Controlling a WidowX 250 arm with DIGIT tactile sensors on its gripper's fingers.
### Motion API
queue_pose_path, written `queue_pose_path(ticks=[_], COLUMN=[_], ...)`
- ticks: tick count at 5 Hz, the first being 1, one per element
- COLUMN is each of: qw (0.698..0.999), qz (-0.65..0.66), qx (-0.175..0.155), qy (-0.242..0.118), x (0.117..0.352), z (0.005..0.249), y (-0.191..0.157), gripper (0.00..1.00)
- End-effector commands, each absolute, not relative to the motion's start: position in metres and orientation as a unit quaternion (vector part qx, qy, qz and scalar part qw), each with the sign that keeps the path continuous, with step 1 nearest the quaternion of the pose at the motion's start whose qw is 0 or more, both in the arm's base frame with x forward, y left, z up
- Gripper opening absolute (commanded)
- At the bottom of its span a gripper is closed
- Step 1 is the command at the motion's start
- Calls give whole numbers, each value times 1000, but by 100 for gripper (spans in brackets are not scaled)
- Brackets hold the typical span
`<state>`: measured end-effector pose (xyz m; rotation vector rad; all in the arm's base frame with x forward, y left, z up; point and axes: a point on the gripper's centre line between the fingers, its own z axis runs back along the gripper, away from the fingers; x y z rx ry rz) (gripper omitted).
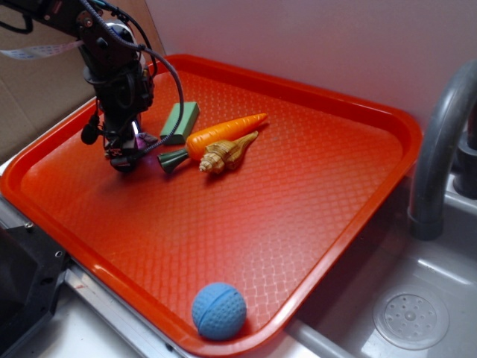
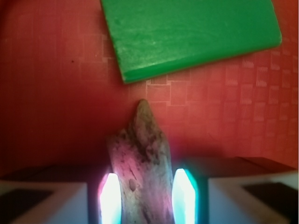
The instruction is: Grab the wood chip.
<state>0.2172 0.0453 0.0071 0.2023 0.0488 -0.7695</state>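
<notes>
**Now the fingers flank the wood chip**

Right now I have the gripper (image 1: 123, 158) down at the far left part of the red tray (image 1: 313, 224), its tips at or very near the tray floor. From my wrist camera the wood chip (image 2: 140, 163) lies flat on the tray, running lengthwise between the two fingers (image 2: 110, 198), its pointed end aimed toward the green block (image 2: 187, 35). The glowing pads sit just beside the chip's two long edges; I cannot tell from here whether they are pressing on it or only bracketing it. In the exterior view the chip itself is partly hidden under the gripper body.

The green block lies just beyond the chip's tip, apart from it, with bare tray between them. To the right of the block I see a toy carrot (image 1: 223, 133), its green end pointing toward the gripper, and a tan seashell (image 1: 226, 154) touching or nearly touching the carrot's near side. A blue ball (image 1: 219, 311) rests well apart, against the tray's near rim. A grey faucet (image 1: 440, 142) rises beside the tray on the right, over a sink.
</notes>
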Motion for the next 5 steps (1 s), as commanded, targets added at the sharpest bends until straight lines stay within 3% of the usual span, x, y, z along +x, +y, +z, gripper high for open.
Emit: queue_pose_path(ticks=[1, 2, 3, 4, 5], qw=[937, 951, 974, 984, 985], qz=[-336, -298, -196, -120, -95], qx=[91, 77, 75, 26, 16], qy=[12, -21, -88, -130, -142], x=[213, 218, 217, 215, 217], z=[6, 46, 97, 147, 180], y=[39, 24, -4, -19, -34], gripper=[0, 0, 0, 0, 0])
